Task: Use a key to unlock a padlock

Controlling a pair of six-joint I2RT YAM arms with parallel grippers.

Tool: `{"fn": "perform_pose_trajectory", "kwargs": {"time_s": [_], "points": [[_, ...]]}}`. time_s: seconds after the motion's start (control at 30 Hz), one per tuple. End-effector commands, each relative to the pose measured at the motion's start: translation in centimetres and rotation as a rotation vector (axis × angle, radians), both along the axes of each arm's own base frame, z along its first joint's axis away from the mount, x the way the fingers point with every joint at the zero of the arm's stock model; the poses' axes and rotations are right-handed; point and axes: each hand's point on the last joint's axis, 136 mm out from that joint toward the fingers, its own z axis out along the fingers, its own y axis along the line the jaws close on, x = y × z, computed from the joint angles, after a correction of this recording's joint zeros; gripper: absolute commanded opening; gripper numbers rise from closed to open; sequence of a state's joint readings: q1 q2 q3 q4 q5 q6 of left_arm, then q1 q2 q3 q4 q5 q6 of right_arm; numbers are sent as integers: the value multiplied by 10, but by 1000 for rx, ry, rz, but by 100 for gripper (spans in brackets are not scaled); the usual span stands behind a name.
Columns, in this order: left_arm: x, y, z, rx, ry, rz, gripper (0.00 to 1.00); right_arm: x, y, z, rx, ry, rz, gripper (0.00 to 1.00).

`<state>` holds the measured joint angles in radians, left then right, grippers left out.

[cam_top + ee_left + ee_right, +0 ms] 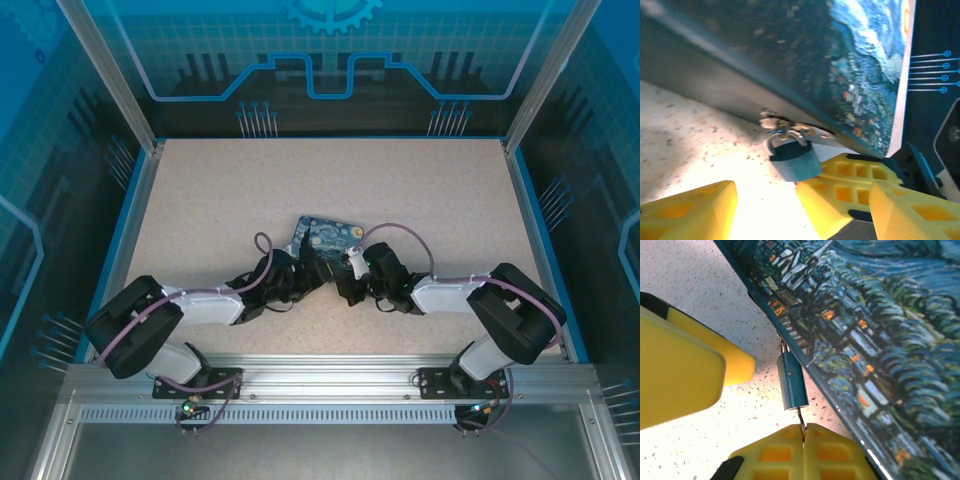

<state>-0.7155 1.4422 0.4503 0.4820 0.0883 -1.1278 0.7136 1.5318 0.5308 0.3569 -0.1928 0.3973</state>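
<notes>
Padlock (791, 382): small blue-grey body with a silver shackle, hung from the hasp at the edge of the starry-print box (880, 330), close to the tabletop (700, 285). Right gripper (803, 432) jaws pinch the key (801, 421), blade at the keyway. Left gripper (802, 192) jaws stand wide beside the lock, holding nothing.

Risk: the lock body is unsupported. Turning the key may swing it, or twist the key out of the pinch.
</notes>
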Motion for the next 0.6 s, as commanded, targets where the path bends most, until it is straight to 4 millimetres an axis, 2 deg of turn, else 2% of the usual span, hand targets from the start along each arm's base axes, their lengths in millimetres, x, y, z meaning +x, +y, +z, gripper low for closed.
{"fn": "perform_pose_trajectory", "kwargs": {"time_s": [0.0, 0.2, 0.57], "points": [[1, 9, 0, 4, -5, 50, 71, 0, 14, 22, 72, -17, 28, 0], [6, 0, 7, -59, -21, 51, 66, -7, 19, 28, 77, 9, 42, 0], [8, -16, -2, -111, 9, 36, 64, -15, 26, 26, 87, 44, 52, 0]]}}
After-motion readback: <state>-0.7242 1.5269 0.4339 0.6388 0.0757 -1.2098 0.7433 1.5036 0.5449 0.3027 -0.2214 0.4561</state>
